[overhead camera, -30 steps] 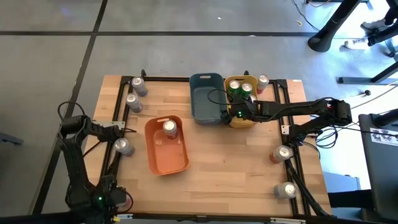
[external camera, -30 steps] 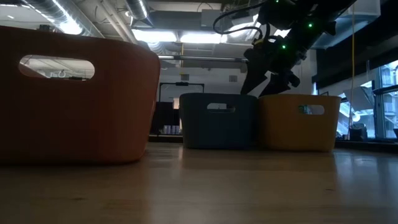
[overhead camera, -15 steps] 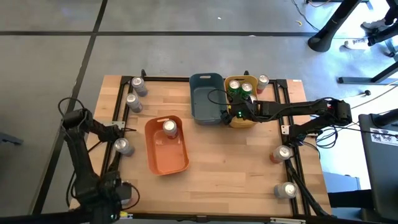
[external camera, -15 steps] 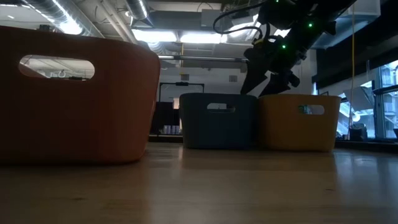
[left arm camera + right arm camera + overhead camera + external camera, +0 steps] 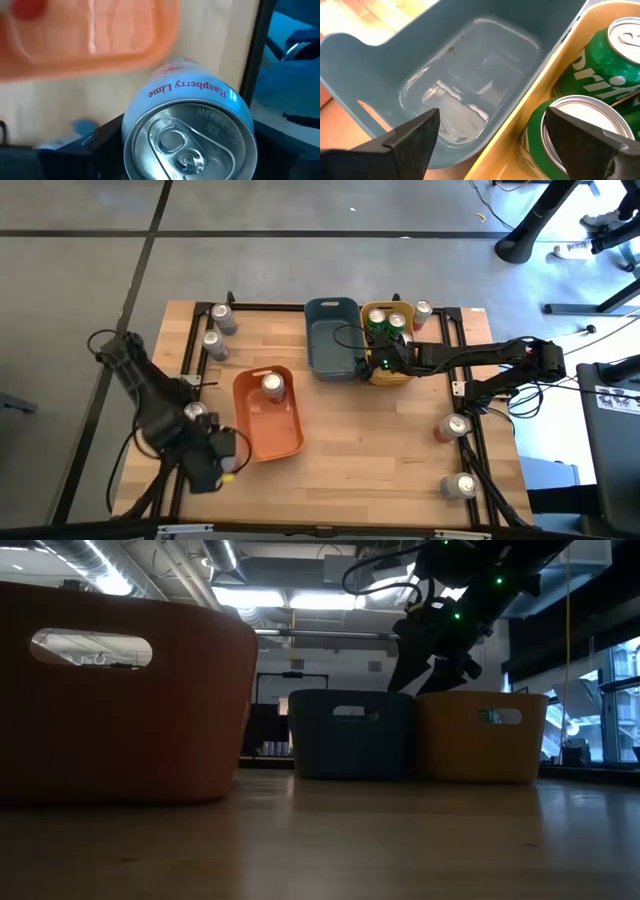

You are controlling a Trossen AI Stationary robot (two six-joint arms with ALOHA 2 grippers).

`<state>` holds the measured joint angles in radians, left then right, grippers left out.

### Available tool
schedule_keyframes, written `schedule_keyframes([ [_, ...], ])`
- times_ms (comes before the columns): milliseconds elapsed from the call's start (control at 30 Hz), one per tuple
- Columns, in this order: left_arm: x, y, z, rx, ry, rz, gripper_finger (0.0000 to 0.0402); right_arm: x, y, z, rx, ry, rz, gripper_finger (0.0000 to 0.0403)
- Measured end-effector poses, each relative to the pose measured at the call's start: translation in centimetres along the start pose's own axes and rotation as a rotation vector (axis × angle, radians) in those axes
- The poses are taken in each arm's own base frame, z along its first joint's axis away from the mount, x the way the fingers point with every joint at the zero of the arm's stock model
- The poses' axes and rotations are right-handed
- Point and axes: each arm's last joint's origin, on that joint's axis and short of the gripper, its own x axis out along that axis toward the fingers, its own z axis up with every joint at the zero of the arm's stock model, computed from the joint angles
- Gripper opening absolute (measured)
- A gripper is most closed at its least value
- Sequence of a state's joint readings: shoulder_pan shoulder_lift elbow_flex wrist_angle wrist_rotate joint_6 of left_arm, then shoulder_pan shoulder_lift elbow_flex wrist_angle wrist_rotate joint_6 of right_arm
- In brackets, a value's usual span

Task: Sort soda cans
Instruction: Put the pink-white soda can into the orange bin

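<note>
Your left gripper is raised well above the table around a pale blue-white aluminium soda can with red "Raspberry Lime" lettering and a silver pull-tab top, its dark fingers flanking the can on both sides. The fingers hold the can clear of the table. Just ahead of the gripper lies the orange rectangular plastic bin, which already holds one silver-topped can.

Your right gripper hangs over the seam between the blue-grey plastic bin and the yellow plastic bin, its fingers spread wide and holding nothing. Two green cans stand just beneath it on the yellow side.

The risks, as I judge them:
- If the left grip is loose or too near the top, the smooth can could slip or tip as you lift.
- The black frame rail runs close beside the can; a sideways swing could knock against it.
- The orange bin's wall is close ahead, so a low carry could push the light bin across the wooden table.
- Dropping the can onto the one already inside could topple both.

Other silver-topped cans wait well apart along the table's edges.
</note>
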<state>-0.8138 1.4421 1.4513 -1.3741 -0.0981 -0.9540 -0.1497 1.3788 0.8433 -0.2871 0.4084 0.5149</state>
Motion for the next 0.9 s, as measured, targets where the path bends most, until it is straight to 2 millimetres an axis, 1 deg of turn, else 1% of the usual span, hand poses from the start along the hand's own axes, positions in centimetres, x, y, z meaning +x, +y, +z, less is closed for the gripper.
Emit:
schedule_keyframes([
  [167, -2.1, 2.9, 2.6, 0.045, -0.080, -0.020, 0.0299, 0.0, 0.0, 0.0, -0.034, 0.001, 0.000, 0.0358],
  [233, -2.6, 4.2, 3.6, 0.047, -0.125, 0.012, 0.0299, 0.0, 0.0, 0.0, -0.054, 0.002, -0.002, 0.0358],
  [367, -2.5, 6.5, 5.5, 0.045, -0.145, 0.058, 0.0299, 0.0, 0.0, 0.0, -0.059, 0.002, -0.001, 0.0358],
  [533, -2.4, 9.2, 7.0, 0.004, -0.141, 0.117, 0.0298, 0.0, 0.0, 0.0, -0.078, 0.003, 0.000, 0.0358],
  [667, -1.6, 11.1, 7.3, -0.032, -0.090, 0.149, 0.0295, 0.0, 0.0, 0.0, -0.084, 0.003, 0.000, 0.0358],
  [833, 1.2, 12.7, 6.9, -0.070, 0.014, 0.193, 0.0294, 0.0, 0.0, 0.0, -0.103, 0.005, 0.004, 0.0358],
  [900, 2.2, 13.1, 6.9, -0.076, 0.021, 0.197, 0.0294, 0.0, 0.0, 0.0, -0.103, 0.005, 0.004, 0.0358],
])
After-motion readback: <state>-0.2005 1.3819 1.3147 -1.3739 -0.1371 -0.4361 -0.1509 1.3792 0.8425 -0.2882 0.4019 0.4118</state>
